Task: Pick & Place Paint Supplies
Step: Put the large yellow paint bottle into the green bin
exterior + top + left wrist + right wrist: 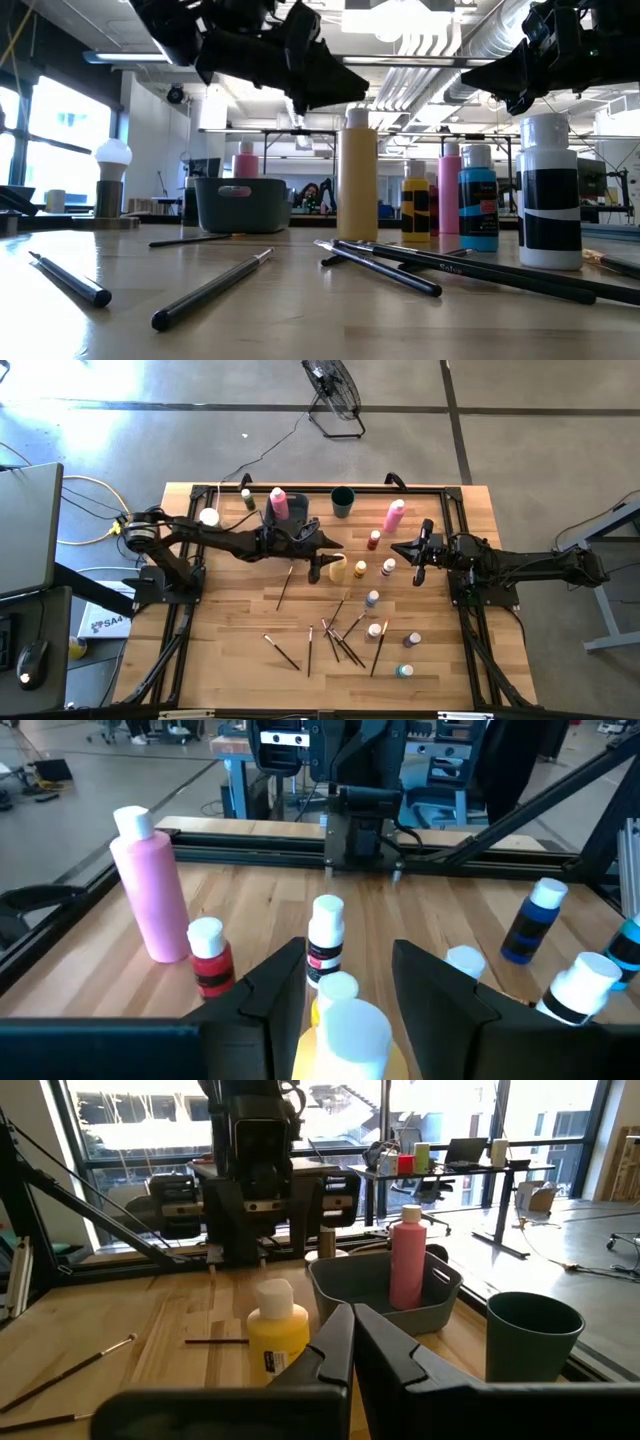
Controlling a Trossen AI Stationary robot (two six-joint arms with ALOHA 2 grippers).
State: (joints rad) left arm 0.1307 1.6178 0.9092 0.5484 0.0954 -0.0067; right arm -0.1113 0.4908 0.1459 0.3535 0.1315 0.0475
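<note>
A yellow squeeze bottle (337, 568) with a white cap (350, 1025) stands upright on its base on the wooden table (230, 650). My left gripper (322, 563) hovers open just above and behind it, and the cap shows between the two fingers without touching them. In the low view the gripper (335, 85) is above the bottle (357, 175). My right gripper (418, 555) waits shut at the right, holding nothing. One pink bottle (278, 503) stands in the grey bin (292, 520). Another pink bottle (394, 515) stands on the table.
Small white-capped paint bottles (374, 540) (372, 598) (403, 671) dot the table's centre right. Dark-handled brushes (285, 585) (340, 642) lie toward the near edge. A dark green cup (342, 501) and a white knob on a tan base (209, 516) stand at the back.
</note>
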